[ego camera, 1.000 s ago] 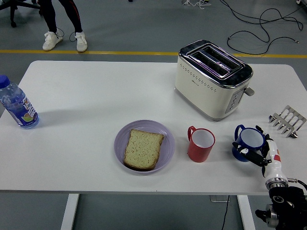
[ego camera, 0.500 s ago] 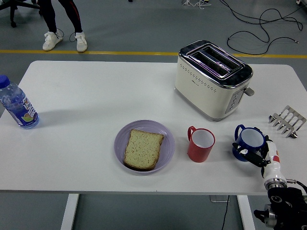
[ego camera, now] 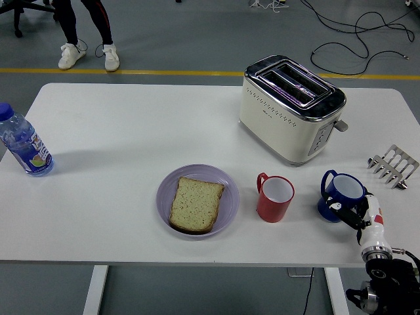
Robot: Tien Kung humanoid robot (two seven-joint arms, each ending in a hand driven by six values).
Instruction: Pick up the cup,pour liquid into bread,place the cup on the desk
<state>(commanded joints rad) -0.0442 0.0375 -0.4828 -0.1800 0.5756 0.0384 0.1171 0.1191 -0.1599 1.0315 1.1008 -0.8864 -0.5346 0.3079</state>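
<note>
The blue cup (ego camera: 342,195) stands at the lower right of the worktop (ego camera: 131,131). The right hand (ego camera: 351,211) touches its near side; I cannot tell if it grips. The cup looks hard and smooth, maybe slippery. Hold it round the body.

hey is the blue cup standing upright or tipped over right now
Upright. The blue cup stands on the table with its open mouth facing up; the right hand is at its near side. Its contents cannot be told.

Right hand (ego camera: 354,213) fingers partly behind blue cup (ego camera: 340,195), grip unclear; person (ego camera: 84,31) far up-left cut off above legs.
</note>
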